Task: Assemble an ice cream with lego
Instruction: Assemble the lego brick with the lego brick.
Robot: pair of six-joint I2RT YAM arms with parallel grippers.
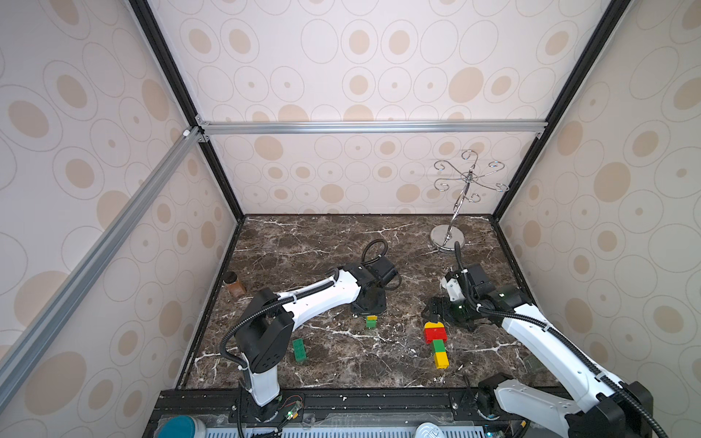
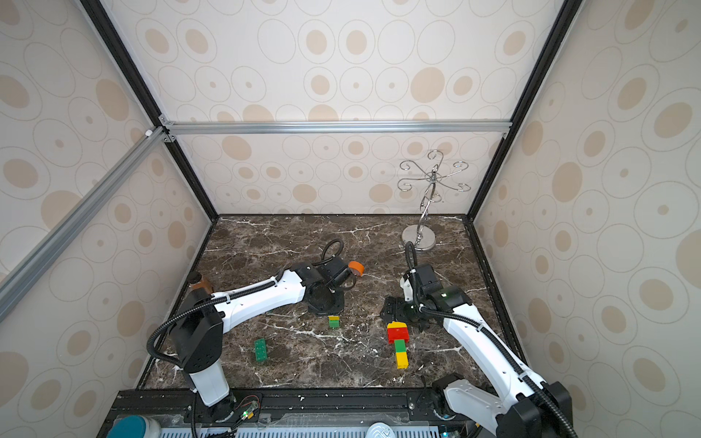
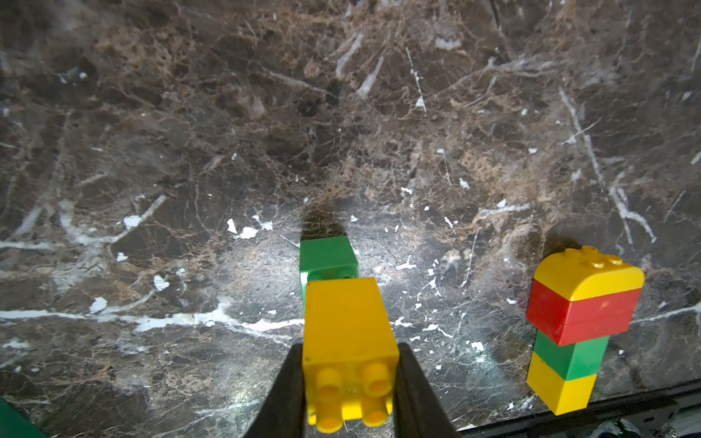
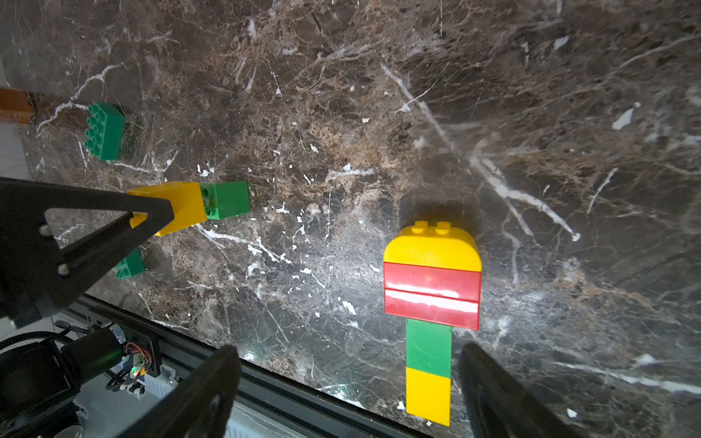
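"On the bench (image 3: 189, 113), what has your left claw (image 3: 351, 349) got?"

"It's clamped tight on a yellow square brick (image 3: 347, 322). The brick's far end meets a green square brick (image 3: 328, 256) lying there."

"And your right claw (image 4: 349, 354)?"

"Spread wide, holding nothing. The built ice cream (image 4: 432, 292) lies flat just beside it, dome end nearest my claw. A green oblong brick (image 4: 104, 131) lies well apart."

High overhead pair; wrists near tabletop (image 3: 227, 113)
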